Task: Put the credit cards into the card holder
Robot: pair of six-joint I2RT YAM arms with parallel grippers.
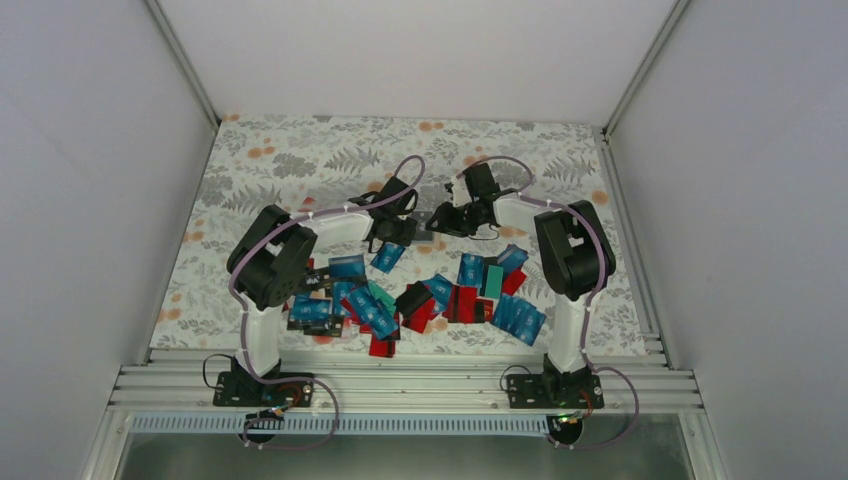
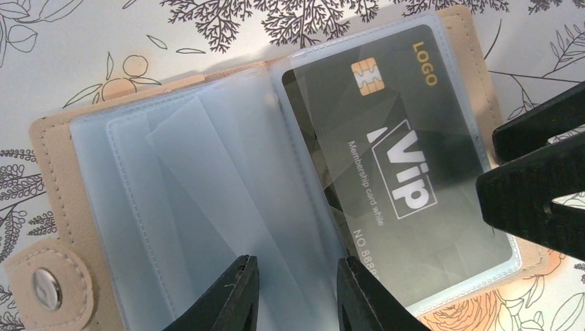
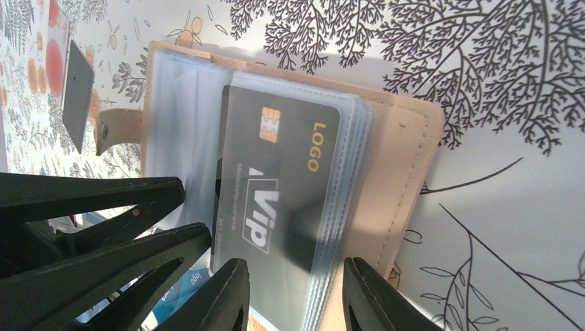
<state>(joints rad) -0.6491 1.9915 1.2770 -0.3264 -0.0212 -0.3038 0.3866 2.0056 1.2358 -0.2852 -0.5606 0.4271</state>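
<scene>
Overhead, the arms are hiding the card holder (image 2: 48, 172), which is lying open at the far middle of the table (image 1: 300, 150), beyond the loose credit cards (image 1: 430, 295). The wrist views are showing it spread sideways, snap tab (image 2: 48, 286) pointing lower left, with a black card (image 2: 407, 158) sleeved chip-end up. The left gripper (image 2: 295, 265) and right gripper (image 3: 293, 265) are straddling sleeves, but I cannot tell whether either is gripping.

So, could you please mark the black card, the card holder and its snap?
black card (image 2: 403, 176), left wrist view, its lettering
card holder (image 3: 407, 158), right wrist view, beige cover
snap (image 2: 47, 288), left wrist view, metal stud
</scene>
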